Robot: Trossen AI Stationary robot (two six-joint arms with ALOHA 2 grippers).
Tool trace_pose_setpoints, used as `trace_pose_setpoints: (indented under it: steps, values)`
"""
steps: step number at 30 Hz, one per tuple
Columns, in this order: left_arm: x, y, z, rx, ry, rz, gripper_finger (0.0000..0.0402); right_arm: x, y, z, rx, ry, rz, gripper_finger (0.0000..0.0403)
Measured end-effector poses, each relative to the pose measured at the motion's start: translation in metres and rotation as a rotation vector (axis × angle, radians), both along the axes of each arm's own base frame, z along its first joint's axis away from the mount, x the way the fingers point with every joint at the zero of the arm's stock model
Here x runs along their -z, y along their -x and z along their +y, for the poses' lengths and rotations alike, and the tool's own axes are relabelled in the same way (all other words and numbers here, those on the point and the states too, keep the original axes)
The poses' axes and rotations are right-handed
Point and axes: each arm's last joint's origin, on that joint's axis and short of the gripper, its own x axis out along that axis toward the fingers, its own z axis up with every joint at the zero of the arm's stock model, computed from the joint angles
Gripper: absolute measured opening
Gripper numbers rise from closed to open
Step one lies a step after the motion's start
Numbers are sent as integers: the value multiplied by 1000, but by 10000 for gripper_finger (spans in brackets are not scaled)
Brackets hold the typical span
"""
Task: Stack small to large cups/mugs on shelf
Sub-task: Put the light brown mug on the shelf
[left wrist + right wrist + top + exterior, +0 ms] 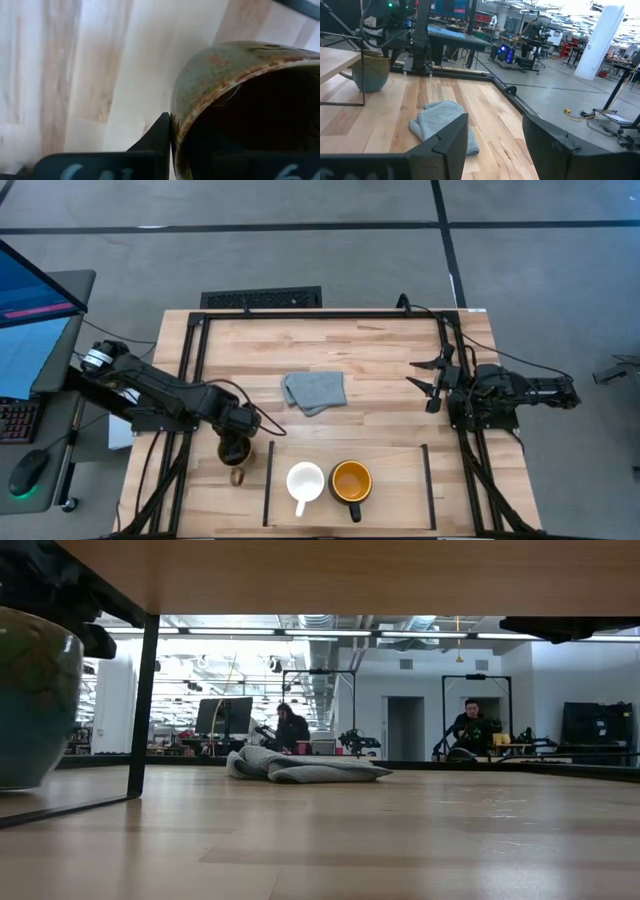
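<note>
The brownish-gold mug [237, 452] is held upright just above the table, just left of the shelf's left black bar [268, 480], its handle [238, 476] toward the near edge. It also shows in the low view [35, 700] and the right wrist view [371, 74]. My left gripper [236, 442] is over it, shut on its rim. The small white mug [305, 482] and the dark mug with the yellow-orange inside [351, 480] stand side by side on the shelf [400, 470]. My right gripper [432, 385] is open and empty at the table's right side. My left gripper holds the brownish-gold mug by its rim [182, 127], on the side away from the handle. One finger [161, 134] lies on the outside of the wall; the other is hidden in the mug's dark inside. The fingers come from above. The mug is upright, its base a little off the table.
A crumpled grey cloth [315, 392] lies at the table's middle, also in the right wrist view [445, 125]. The shelf's right black bar [428, 472] stands beyond the dark mug. The black metal frame [320, 313] runs round the table. People sit in the room beyond [290, 728].
</note>
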Motion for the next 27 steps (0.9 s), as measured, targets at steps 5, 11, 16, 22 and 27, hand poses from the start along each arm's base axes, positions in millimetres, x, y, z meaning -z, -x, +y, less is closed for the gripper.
trace_pose_setpoints:
  steps: [5, 11, 16, 22, 27]
  values:
    - [0, -3, 9, -29, -58, -24, 22, 0, 0, 0, 0, 0, 0, 210]
    - [-1, -7, 23, -6, -133, -46, 22, 0, 0, 0, 0, 1, 1, 210]
    - [-1, -11, 46, -43, -207, -52, 22, 0, 0, 0, 0, 1, 4, 210]
    - [-1, -17, 82, -140, -248, -89, 22, 0, 0, 0, 0, 1, 4, 210]
    - [-2, -23, 111, -215, -240, -172, 22, 0, 0, 0, 0, 1, 4, 210]
